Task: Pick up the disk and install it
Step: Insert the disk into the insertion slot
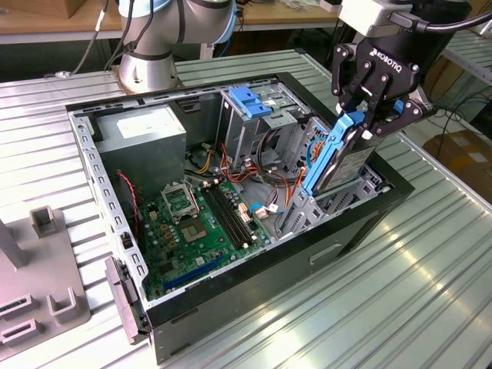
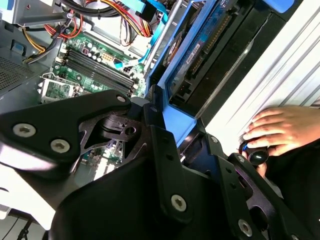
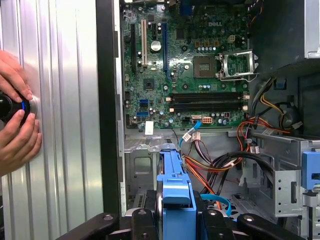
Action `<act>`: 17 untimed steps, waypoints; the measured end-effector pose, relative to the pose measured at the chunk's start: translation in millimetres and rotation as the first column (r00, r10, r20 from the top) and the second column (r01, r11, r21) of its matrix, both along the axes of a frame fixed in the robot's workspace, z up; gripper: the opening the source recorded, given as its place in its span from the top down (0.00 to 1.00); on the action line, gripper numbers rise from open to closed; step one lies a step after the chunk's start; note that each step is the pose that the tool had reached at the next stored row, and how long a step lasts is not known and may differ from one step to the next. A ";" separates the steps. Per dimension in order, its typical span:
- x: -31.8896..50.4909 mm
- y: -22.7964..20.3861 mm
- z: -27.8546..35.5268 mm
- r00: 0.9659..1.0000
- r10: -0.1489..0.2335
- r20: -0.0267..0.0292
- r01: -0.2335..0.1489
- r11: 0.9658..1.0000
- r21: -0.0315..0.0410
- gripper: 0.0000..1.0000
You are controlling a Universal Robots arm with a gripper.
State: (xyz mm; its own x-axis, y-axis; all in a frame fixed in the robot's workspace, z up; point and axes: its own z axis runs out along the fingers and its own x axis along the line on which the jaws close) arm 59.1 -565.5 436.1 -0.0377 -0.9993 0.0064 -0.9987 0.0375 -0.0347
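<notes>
At the exterior view's right, my gripper (image 1: pixel 369 115) has its jaws clamped on the upper end of the disk (image 1: pixel 338 159), which hangs tilted with its lower end inside the open computer case (image 1: pixel 254 288), near the drive cage (image 1: pixel 238 131). In the first wrist view a person's hand (image 3: pixel 19 141) holds a dark knob (image 3: pixel 6 107) on the desk (image 3: pixel 65 100).

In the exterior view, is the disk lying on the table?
No: the gripper holds the disk on edge, tilted, over the open computer case.
</notes>
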 end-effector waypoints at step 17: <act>0.0 0.0 -4.0 1.000 0.000 0.000 0.000 1.000 0.000 0.63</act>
State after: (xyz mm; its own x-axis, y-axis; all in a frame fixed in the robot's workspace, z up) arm 59.1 -565.5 432.0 -0.0377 -0.9993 0.0065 -0.9987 0.0375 -0.0347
